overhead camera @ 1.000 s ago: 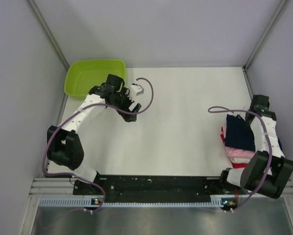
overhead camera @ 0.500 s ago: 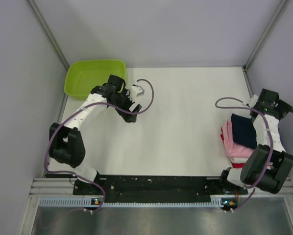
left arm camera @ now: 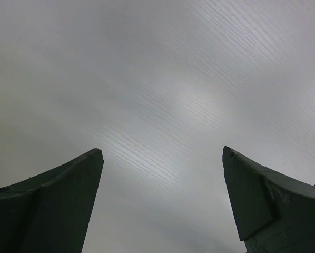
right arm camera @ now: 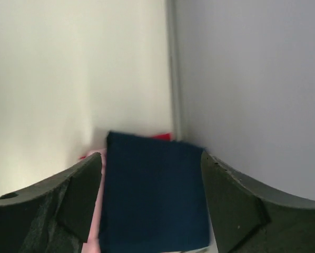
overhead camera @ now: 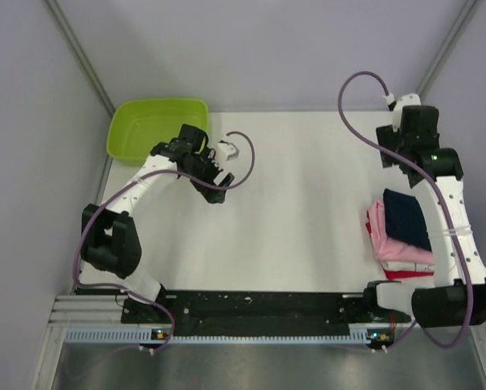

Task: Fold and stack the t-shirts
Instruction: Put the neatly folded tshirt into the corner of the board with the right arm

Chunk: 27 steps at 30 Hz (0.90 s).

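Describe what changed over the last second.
The right tool let go of the folded navy t-shirt, leaving it on top of the pink t-shirt, then pulled away toward the far edge of the table, jaws open. The left tool, open near the lime green tub, did not move; the tub and the pink t-shirt stayed put.

1. No text, label, brand or number legible in any view.
2. Shirts (overhead camera: 405, 218) and tub (overhead camera: 155, 123): plain surfaces, no print readable.
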Motion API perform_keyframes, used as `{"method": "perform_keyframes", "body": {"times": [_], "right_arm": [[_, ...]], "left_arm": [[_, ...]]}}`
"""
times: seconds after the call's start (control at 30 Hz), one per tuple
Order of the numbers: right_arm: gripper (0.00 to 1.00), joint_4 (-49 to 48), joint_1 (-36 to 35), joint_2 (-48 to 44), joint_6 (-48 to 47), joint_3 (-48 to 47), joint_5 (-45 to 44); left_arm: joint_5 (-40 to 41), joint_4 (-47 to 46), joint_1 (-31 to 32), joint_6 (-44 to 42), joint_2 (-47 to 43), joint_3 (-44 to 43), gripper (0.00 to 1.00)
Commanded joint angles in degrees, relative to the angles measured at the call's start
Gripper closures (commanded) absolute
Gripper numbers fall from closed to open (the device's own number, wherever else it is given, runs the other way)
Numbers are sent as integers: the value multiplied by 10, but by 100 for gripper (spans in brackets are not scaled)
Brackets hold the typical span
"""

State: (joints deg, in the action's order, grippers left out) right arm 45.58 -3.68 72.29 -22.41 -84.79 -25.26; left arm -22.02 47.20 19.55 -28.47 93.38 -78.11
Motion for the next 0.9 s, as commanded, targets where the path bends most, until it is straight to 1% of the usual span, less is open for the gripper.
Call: {"method": "perform_keyframes", "body": {"times": [0.0,0.07,0.1,0.13,0.17,0.23,0.3,0.33,0.37,0.43,0.5,0.57,0.63,0.67,0.77,0.8,0.87], "right_arm": [[31,109,8,-44,282,79,137],[34,70,10,-69,301,134,112],[34,49,16,-82,310,157,110],[32,22,24,-98,321,176,123],[30,-15,26,-112,321,193,153],[22,-103,26,-134,313,238,243],[12,-205,21,-154,317,297,320],[4,-258,17,-164,324,326,345],[1,-319,11,-172,330,358,363],[1,-421,2,-179,339,410,375],[1,-505,-5,-171,335,442,376],[1,-552,-11,-151,324,458,369],[1,-577,-19,-132,309,468,348],[1,-590,-21,-124,301,473,335],[1,-631,-24,-106,273,497,297],[1,-648,-24,-101,261,508,284],[1,-675,-23,-90,240,525,265]], "left_arm": [[15,-10,0,-5,-27,15,1],[22,-13,0,-10,-32,23,1],[26,-16,0,-12,-35,27,1],[29,-20,0,-14,-36,30,1],[30,-27,-2,-14,-41,36,1],[30,-46,-7,-12,-46,51,1],[22,-89,-18,-3,-62,75,1],[22,-116,-26,4,-77,96,1],[23,-152,-35,12,-94,120,1],[36,-227,-54,28,-127,178,1],[53,-306,-78,55,-156,240,1],[53,-388,-109,89,-187,294,1],[51,-464,-143,130,-217,344,1],[62,-504,-159,160,-231,368,1],[138,-621,-169,234,-250,436,1],[159,-650,-169,243,-252,450,1],[168,-689,-169,249,-249,475,1]]}}
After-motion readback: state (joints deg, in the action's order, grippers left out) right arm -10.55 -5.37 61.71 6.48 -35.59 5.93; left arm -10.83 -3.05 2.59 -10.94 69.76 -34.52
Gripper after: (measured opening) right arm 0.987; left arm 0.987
